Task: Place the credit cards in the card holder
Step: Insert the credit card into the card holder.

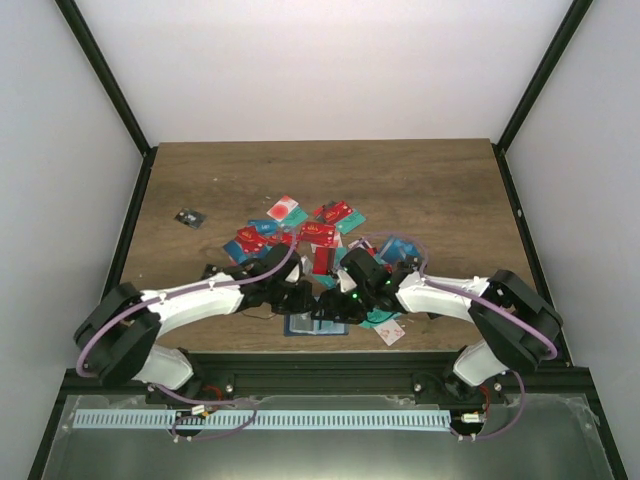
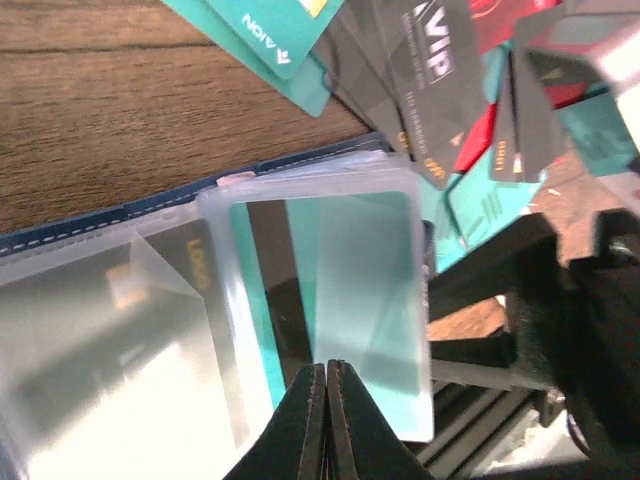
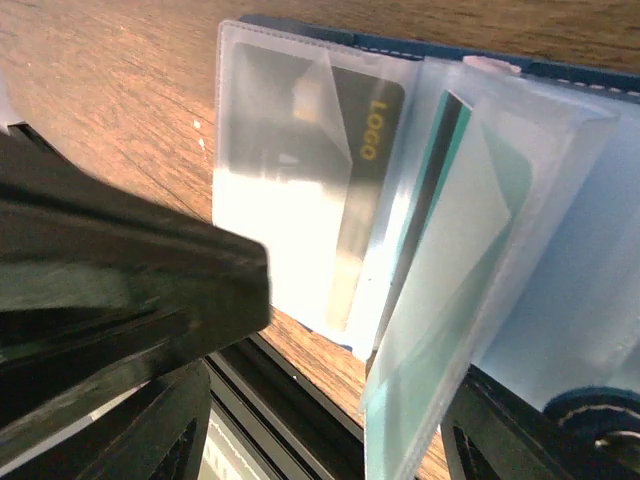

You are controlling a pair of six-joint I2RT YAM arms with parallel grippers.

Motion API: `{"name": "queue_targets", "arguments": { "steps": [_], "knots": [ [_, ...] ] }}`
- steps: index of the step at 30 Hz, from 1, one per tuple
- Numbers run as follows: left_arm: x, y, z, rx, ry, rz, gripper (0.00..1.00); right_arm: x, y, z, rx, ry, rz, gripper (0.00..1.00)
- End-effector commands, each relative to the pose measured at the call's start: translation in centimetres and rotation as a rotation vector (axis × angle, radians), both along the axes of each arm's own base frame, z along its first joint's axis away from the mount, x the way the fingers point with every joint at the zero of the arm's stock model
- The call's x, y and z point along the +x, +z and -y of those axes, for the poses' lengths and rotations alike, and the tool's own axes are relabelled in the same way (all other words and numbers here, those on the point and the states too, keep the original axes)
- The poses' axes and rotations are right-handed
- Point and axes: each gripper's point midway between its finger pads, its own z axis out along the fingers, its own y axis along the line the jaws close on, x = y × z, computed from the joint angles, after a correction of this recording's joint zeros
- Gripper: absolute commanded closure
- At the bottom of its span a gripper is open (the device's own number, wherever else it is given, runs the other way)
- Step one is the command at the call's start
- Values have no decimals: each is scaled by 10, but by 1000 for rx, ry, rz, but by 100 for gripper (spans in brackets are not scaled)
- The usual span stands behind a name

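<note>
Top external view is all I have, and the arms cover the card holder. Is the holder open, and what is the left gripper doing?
Observer: It is open. The left gripper is shut and empty, just beside a clear sleeve of the card holder.
Operator: Is this sleeve already filled?
Observer: Yes. A teal card with a dark stripe sits inside it.
Operator: And the right gripper?
Observer: The right gripper is open, close beside the holder.
</note>
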Motion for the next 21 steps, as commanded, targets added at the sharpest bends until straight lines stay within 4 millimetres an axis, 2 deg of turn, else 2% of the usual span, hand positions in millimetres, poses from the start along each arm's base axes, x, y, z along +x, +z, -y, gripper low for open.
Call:
{"name": "queue_targets", "arguments": {
  "steps": [1, 7, 13, 16, 21],
  "knots": [
    [1, 17, -10, -37, 70, 16, 96, 8, 21, -18, 49, 10, 30, 36],
    [-3, 26, -51, -7, 190, 33, 96, 4, 27, -39, 54, 54, 29, 35],
    [-12, 35, -97, 18, 322, 58, 93, 0, 35, -77, 102, 145, 21, 35],
    [-19, 37, -105, 6, 333, 60, 92, 5, 33, -75, 64, 135, 36, 35],
    [-26, 38, -101, -29, 303, 52, 92, 5, 24, -58, -23, 109, 56, 35]
  ]
}}
